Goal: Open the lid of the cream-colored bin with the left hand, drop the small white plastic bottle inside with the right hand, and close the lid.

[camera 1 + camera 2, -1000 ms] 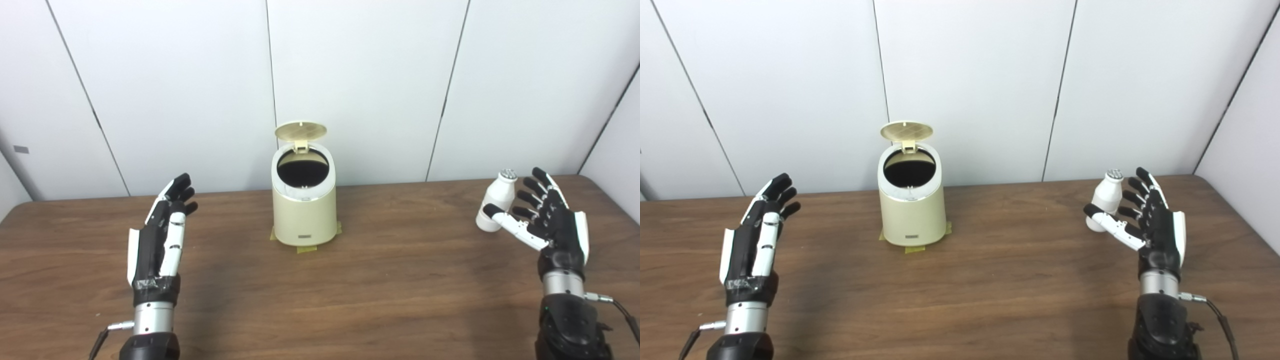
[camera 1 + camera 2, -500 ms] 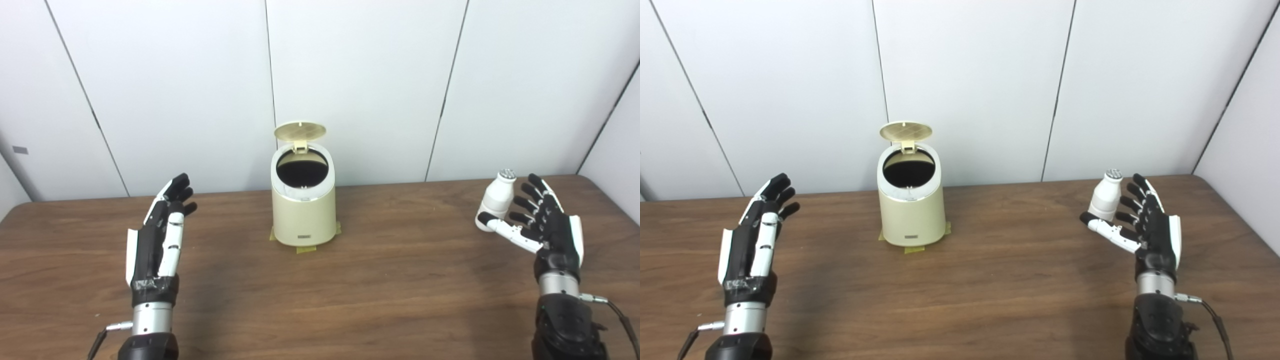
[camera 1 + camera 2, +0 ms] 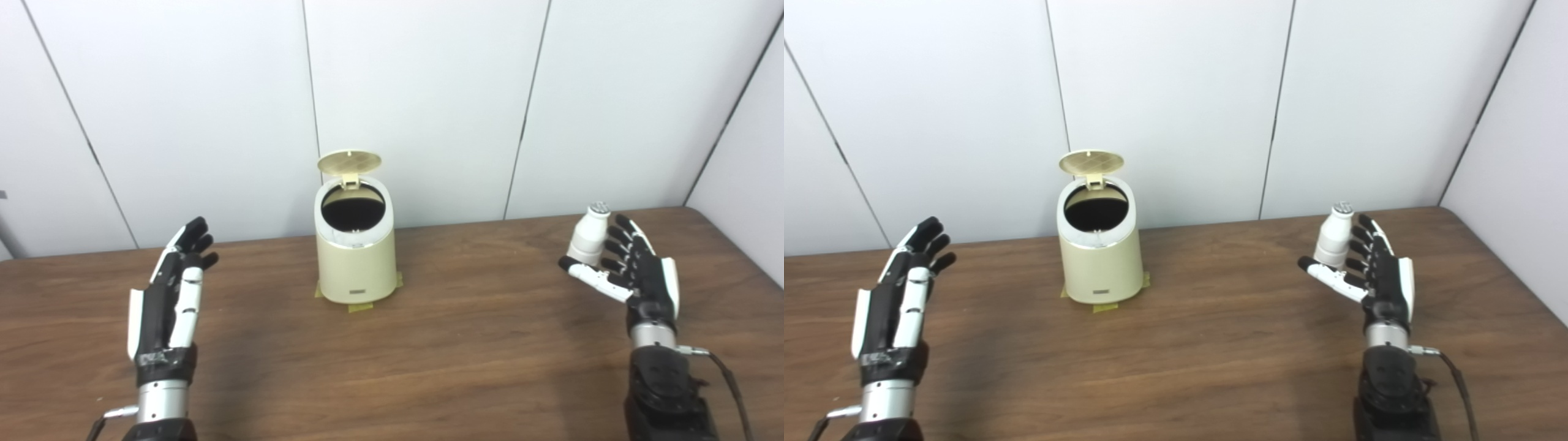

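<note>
The cream-colored bin [image 3: 356,264] stands at the table's middle back, taped down. Its round lid [image 3: 349,162] is flipped up and the dark opening shows. The small white plastic bottle [image 3: 588,241] stands upright at the right, just left of my right hand [image 3: 637,277]. That hand is open, its fingers spread beside the bottle and its thumb in front of the bottle's base. My left hand [image 3: 169,295] is open, palm inward, above the table well to the left of the bin. The bottle [image 3: 1331,241] and right hand [image 3: 1375,274] also show in the right eye view.
The brown wooden table [image 3: 465,367] stretches between the hands. White wall panels [image 3: 416,92] stand close behind the bin. The table's right edge [image 3: 747,245] runs near the right hand. A cable [image 3: 726,373] trails from the right wrist.
The camera has turned to the right, so the whole scene sits further left. My right hand has moved down, still alongside the bottle. The left hand and the bin have stayed put.
</note>
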`<state>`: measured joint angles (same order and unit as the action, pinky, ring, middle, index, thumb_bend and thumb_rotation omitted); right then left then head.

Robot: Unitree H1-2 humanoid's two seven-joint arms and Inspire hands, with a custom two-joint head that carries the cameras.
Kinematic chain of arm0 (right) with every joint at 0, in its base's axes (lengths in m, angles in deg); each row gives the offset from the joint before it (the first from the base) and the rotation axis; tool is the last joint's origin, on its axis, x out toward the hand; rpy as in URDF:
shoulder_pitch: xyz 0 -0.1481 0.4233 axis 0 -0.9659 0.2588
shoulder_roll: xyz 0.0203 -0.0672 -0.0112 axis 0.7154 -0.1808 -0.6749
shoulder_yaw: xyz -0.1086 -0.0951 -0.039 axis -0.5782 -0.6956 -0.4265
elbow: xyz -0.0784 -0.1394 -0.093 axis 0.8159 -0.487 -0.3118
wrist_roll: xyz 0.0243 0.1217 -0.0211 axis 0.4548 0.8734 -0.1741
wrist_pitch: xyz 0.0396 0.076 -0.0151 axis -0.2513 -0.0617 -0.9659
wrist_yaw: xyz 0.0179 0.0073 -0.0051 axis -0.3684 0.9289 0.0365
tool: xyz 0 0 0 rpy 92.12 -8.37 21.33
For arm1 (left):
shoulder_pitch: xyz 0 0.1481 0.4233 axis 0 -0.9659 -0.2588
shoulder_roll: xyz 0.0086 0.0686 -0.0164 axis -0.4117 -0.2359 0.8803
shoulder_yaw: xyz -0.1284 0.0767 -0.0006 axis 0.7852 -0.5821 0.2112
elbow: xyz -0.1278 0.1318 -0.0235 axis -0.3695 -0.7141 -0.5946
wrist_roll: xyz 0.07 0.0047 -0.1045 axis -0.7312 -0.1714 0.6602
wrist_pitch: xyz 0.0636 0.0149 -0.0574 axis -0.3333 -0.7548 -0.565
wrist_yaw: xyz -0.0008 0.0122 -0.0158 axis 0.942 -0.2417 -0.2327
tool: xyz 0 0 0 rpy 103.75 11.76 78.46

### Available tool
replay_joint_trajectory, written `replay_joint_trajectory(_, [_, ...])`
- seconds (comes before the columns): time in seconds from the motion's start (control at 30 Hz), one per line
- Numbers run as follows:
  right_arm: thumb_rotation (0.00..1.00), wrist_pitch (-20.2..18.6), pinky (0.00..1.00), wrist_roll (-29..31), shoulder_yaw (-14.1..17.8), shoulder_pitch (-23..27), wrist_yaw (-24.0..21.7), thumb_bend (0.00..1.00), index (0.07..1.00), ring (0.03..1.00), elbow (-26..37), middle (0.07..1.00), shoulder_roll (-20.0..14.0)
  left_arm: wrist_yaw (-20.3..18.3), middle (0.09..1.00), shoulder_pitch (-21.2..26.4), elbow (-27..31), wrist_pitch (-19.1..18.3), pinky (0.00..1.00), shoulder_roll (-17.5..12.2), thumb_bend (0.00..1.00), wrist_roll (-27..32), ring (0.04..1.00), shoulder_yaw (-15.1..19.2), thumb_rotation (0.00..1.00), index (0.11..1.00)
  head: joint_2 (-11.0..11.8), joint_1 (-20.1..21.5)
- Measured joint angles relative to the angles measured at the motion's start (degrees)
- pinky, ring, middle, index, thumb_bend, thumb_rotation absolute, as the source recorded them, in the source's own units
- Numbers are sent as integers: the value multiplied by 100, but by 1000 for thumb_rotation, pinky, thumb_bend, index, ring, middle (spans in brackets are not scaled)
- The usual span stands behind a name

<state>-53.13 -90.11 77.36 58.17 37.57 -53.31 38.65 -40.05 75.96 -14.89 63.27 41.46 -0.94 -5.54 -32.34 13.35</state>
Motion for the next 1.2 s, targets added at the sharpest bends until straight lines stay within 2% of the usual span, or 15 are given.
replay_joint_trajectory(0.33, [225,37,564,6,6,66,145,832,814,704,-82,768,27,-52,907,0,0,-4,859,-54,277,88,896,61,717,888,9,335])
replay_joint_trajectory(0.47, [275,57,619,-10,-32,69,149,844,862,765,-123,820,27,-92,910,1,-1,-23,862,-118,271,190,900,89,728,893,44,589])
replay_joint_trajectory(0.63, [262,58,589,-90,-65,70,234,830,846,730,-121,793,64,-92,910,10,0,-125,856,-179,286,248,902,119,755,893,88,835])
replay_joint_trajectory(0.77, [284,59,535,-141,-124,82,308,835,819,680,-132,758,144,-92,903,38,0,-157,849,-198,248,262,896,140,784,883,132,1055])
replay_joint_trajectory(0.83, [290,56,602,-211,-190,96,331,836,849,743,-143,804,161,-90,901,68,5,-220,841,-206,235,277,894,157,789,882,167,1240])
replay_joint_trajectory(0.87, [283,56,624,-227,-208,105,355,844,858,765,-142,820,176,-85,896,72,20,-259,830,-210,227,277,887,165,773,878,176,1318])
replay_joint_trajectory(0.97, [288,56,648,-249,-205,135,407,836,880,794,-144,843,233,-62,880,72,111,-489,823,-206,178,315,871,209,623,865,202,1468])
replay_joint_trajectory(1.07, [317,55,610,-303,-211,146,422,851,870,753,-166,812,253,-56,870,73,153,-561,812,-206,177,364,859,248,584,858,211,1530])
replay_joint_trajectory(1.2, [333,47,599,-350,-220,149,474,855,865,748,-175,812,253,-4,864,73,373,-962,804,-202,162,353,853,253,557,852,228,1617])
